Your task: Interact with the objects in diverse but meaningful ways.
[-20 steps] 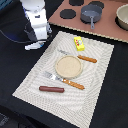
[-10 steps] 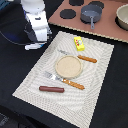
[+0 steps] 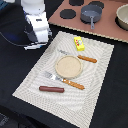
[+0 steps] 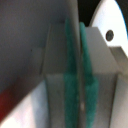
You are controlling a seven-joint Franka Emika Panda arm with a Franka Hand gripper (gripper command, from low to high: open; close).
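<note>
My gripper hangs over the black table at the placemat's corner, on the exterior view's left. In the wrist view its green pads are closing with nothing clearly between them. A yellow block lies on the beige placemat. A brown sausage stick lies near the placemat's near edge. A dark grey pot stands on the brown board behind. A red blur shows in the wrist view; I cannot tell what it is. The fish is on the black table under my gripper.
A tan round plate sits mid-placemat, with an orange-handled fork in front of it and a knife behind it. Black round discs and a tan bowl are on the brown board.
</note>
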